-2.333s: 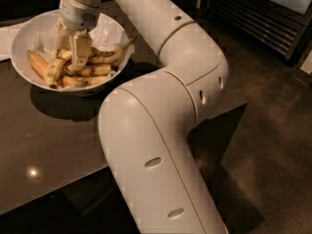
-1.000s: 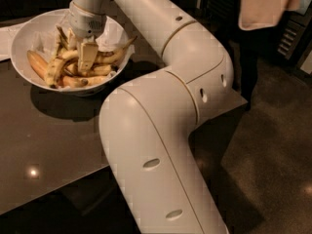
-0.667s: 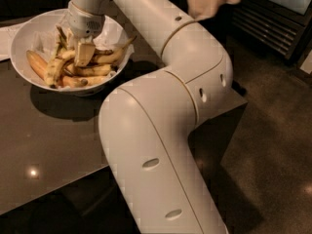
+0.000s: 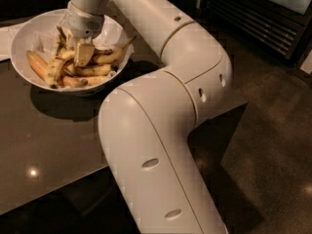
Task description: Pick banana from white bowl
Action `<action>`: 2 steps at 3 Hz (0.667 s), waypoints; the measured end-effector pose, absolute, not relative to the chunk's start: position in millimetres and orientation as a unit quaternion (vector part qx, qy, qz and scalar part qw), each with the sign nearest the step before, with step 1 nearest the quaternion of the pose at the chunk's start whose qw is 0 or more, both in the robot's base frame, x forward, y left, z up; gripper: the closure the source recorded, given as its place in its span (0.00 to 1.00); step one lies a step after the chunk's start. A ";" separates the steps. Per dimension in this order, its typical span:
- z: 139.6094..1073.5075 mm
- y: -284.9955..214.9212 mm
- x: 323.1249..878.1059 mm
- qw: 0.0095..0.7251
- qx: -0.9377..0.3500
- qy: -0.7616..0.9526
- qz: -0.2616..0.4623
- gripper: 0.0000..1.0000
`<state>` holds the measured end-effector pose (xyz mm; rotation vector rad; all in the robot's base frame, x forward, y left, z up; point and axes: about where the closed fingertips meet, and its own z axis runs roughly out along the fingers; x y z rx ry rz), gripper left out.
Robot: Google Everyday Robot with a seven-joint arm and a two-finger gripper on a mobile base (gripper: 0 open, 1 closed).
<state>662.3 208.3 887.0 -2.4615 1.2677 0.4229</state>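
Two-finger tool (image 4: 81,53) inside the wide white paper-lined bowl (image 4: 22,42)
Spotted yellow bananas (image 4: 93,71) lie against it, below and to its right, long axes mostly left-right; bowl at the dark table's (image 4: 48,145) far left. Shut; gripping or empty: cannot tell.

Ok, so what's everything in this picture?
Large round white bowl: one, white, paper-lined, on the table, upper left.
Spotty yellow bananas: several, yellow and brown, piled in the bowl.
Flat white paper sheet: one, white, left edge, beside the bowl.
Glossy dark table: one, dark brown, left side.
Black slatted cabinet: one, black, upper right.
Speckled floor: one, dark brown, right side.
Robot arm: one, cream, centre, reaching to the bowl.
Gripper: one, cream, down among the bananas in the bowl.
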 end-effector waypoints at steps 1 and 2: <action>904.4 210.5 665.2 0.202 -0.856 0.454 0.142 1.00; 925.6 208.3 663.4 0.237 -0.840 0.466 0.148 1.00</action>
